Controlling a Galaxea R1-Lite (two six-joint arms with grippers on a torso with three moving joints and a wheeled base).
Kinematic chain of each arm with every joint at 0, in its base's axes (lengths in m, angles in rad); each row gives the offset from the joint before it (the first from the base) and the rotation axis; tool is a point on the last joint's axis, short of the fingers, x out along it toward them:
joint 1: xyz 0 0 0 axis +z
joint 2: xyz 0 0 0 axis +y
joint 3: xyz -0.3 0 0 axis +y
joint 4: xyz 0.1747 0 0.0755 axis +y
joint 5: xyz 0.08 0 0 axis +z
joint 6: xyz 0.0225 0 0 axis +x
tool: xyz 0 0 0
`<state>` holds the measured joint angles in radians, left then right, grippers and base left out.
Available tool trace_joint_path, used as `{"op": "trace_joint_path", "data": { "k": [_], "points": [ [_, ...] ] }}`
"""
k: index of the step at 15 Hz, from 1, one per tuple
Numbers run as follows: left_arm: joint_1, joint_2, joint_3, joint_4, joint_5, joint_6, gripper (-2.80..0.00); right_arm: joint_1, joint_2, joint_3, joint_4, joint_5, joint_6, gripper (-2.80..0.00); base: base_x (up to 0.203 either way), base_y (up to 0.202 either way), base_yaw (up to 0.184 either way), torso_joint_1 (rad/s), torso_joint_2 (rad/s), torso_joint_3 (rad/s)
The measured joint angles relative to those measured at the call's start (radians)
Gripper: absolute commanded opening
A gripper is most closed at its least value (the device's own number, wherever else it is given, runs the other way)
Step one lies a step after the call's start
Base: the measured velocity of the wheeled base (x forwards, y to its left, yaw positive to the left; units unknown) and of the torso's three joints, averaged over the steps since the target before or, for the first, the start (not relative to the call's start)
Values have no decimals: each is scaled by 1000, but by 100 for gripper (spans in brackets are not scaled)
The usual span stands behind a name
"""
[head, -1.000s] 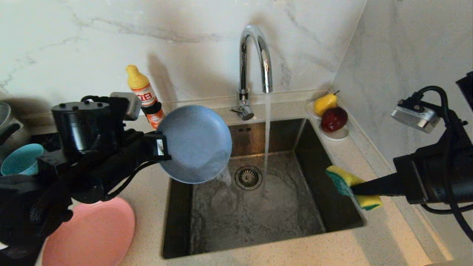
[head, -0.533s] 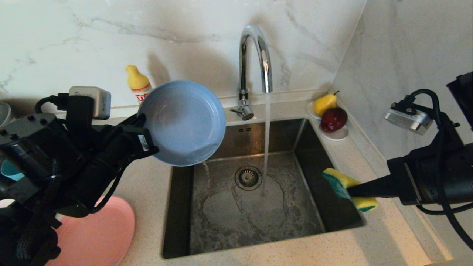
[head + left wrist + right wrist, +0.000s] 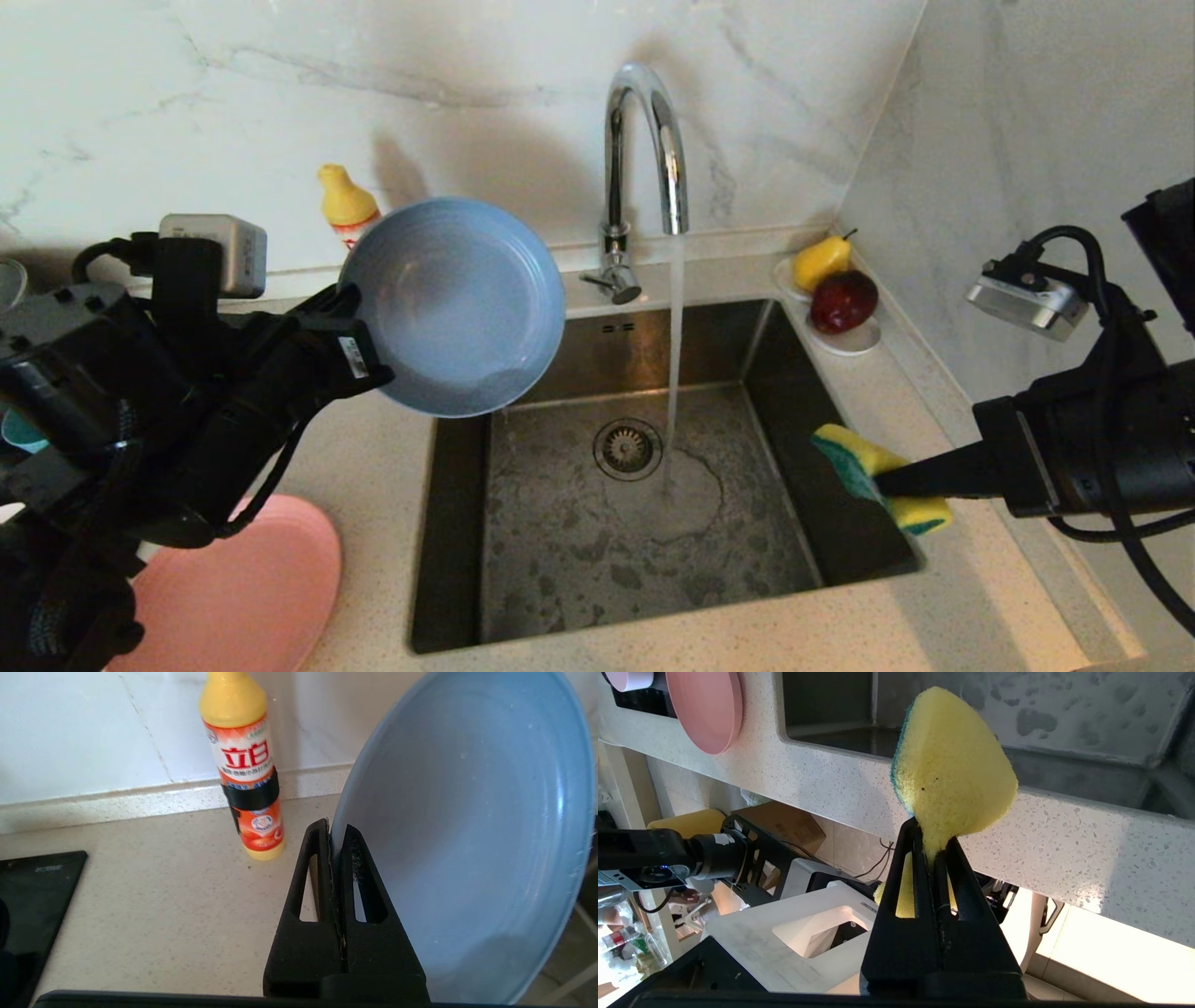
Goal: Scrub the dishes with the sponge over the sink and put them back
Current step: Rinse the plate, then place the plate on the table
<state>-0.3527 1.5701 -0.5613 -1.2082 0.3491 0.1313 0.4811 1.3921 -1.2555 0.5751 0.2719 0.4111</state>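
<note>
My left gripper (image 3: pixel 369 359) (image 3: pixel 335 828) is shut on the left rim of the grey-blue plate (image 3: pixel 457 303) (image 3: pixel 467 835). It holds the plate tilted on edge above the sink's back left corner, hollow side facing me. My right gripper (image 3: pixel 878 481) (image 3: pixel 931 837) is shut on the bent yellow and green sponge (image 3: pixel 854 457) (image 3: pixel 952 760), over the right rim of the steel sink (image 3: pixel 597 551). The pink plate (image 3: pixel 243 588) (image 3: pixel 707 709) lies on the counter at the front left. A sliver of the teal bowl (image 3: pixel 11 434) shows behind my left arm.
Water runs from the chrome faucet (image 3: pixel 644 140) into the basin beside the drain (image 3: pixel 627 448). A yellow detergent bottle (image 3: pixel 347 201) (image 3: pixel 247 760) stands behind the plate. A small white dish of fruit (image 3: pixel 840 289) sits at the back right corner. A black cooktop (image 3: pixel 32 905) lies left.
My left gripper has lifted the grey-blue plate up and to the left and tipped it more upright; the water that ran off it has drained away. The right arm has barely moved.
</note>
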Motion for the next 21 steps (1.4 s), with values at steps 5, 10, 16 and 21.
{"op": "trace_joint_path", "data": {
  "k": [5,10,16,21],
  "points": [
    [41,-92,-47,354,-10,-60,-280,0,-12,7,2,-2,1,-280,0,0,0,0,0,0],
    [204,-165,-275,1045,-161,-312,-280,0,-29,26,5,-3,0,-280,0,0,0,0,0,0],
    [571,-113,-363,1278,-326,-477,-280,-3,-23,26,3,-4,0,-280,0,0,0,0,0,0],
    [724,-12,-361,1225,-406,-543,-280,2,-24,11,5,-6,0,-280,0,0,0,0,0,0]
  ]
}}
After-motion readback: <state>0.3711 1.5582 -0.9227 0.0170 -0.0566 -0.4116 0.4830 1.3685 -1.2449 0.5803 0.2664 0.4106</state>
